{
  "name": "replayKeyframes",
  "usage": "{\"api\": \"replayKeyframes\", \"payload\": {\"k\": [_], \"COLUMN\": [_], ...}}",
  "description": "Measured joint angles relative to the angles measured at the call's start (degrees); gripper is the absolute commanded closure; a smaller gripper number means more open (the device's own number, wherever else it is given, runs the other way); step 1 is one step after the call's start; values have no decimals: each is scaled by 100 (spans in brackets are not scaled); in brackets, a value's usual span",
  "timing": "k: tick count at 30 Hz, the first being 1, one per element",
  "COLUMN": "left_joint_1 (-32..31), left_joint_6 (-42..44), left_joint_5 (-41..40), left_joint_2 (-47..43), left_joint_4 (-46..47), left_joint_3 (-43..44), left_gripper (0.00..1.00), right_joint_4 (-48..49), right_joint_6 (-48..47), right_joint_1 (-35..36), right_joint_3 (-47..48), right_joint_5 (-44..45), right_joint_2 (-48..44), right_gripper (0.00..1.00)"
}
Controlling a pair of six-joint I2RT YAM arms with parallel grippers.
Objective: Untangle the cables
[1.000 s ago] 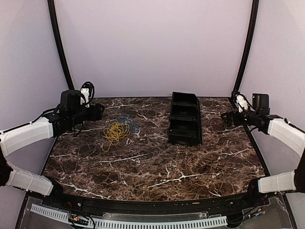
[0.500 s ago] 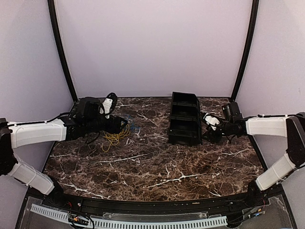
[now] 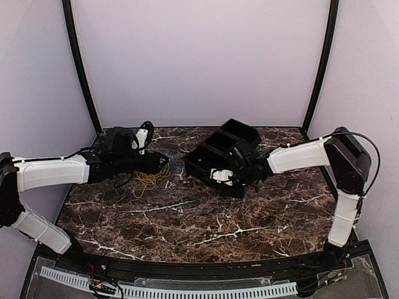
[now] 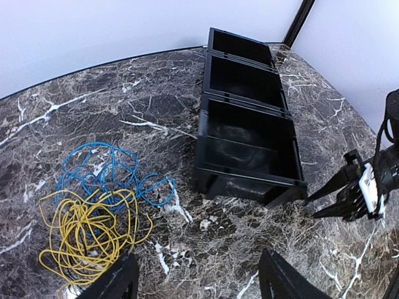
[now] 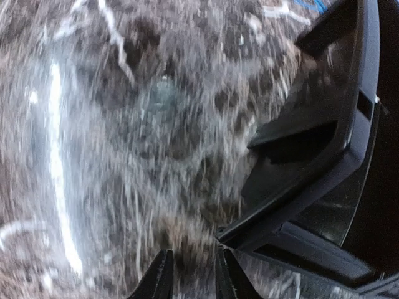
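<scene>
Top external view: the left arm (image 3: 53, 173) lies low, stretched rightward from the left edge, and the left gripper (image 3: 161, 164) hangs over the cables (image 3: 151, 174) at centre left. The left wrist view shows its jaws spread wide and empty. The cables are thin loose loops on the white-veined dark marble table (image 3: 187, 218). The yellow coil (image 4: 90, 237) sits lower left, overlapping the blue coil (image 4: 106, 174) above it. The black plastic tray (image 3: 218, 152), with three compartments, slants from lower left to upper right. The right arm (image 3: 299, 156) extends leftward. The right gripper (image 3: 227, 179) is at the tray's near end, fingers narrowly parted on nothing.
</scene>
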Motion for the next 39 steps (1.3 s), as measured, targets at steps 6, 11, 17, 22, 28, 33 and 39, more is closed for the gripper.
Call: {"api": "replayKeyframes", "payload": {"k": [6, 11, 17, 22, 28, 33, 39], "left_joint_1": [-63, -197, -299, -428, -570, -673, -776], "left_joint_6": [-927, -1917, -2817, -3257, -3648, -3759, -3602], "left_joint_5": [-402, -791, -975, -1073, -1075, -1084, -1202], "left_joint_2": [417, 863, 2050, 2798, 3298, 3661, 3711], "left_joint_4": [-98, -11, 76, 116, 188, 192, 42], "left_joint_3": [326, 487, 1182, 1757, 2190, 2599, 2868], "left_gripper": [34, 33, 34, 36, 43, 66, 82], "right_joint_4": [-616, -951, -699, -66, 264, 433, 444], "right_joint_6": [170, 258, 627, 918, 1023, 1023, 1001], "right_joint_1": [380, 166, -1049, -2413, -3012, -3038, -3038], "right_joint_3": [1569, 968, 151, -824, -1080, -1172, -1187], "right_joint_5": [-369, -503, -739, -977, -1268, -1506, -1679], "right_joint_2": [767, -275, -1674, -2509, -2686, -2702, -2702], "right_gripper": [67, 38, 27, 26, 27, 27, 27]}}
